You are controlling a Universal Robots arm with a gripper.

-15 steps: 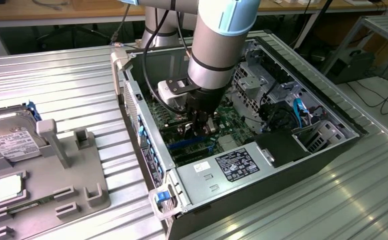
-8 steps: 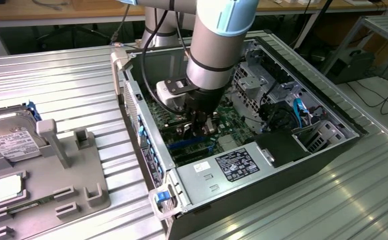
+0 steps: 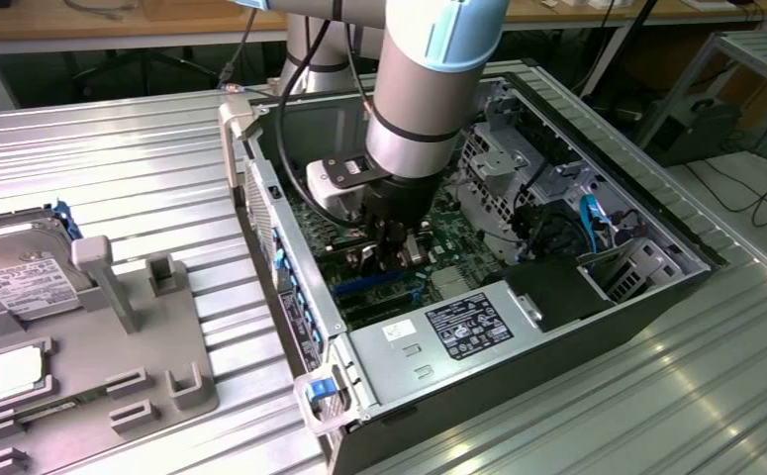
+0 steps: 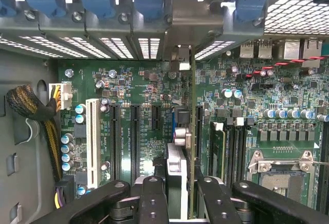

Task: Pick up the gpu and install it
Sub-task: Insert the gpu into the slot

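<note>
Exterior view: my arm reaches into the open computer case (image 3: 647,252), whose label text I cannot read. Over the motherboard (image 4: 139,106), my gripper (image 4: 180,193) grasps the gpu (image 4: 193,131), standing edge-on among the black slots (image 4: 134,136).

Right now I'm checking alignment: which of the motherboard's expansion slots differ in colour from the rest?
The white slot, nearest the yellow-and-black power cable bundle, and the blue one beside my gripper; the other slots are black.
</note>
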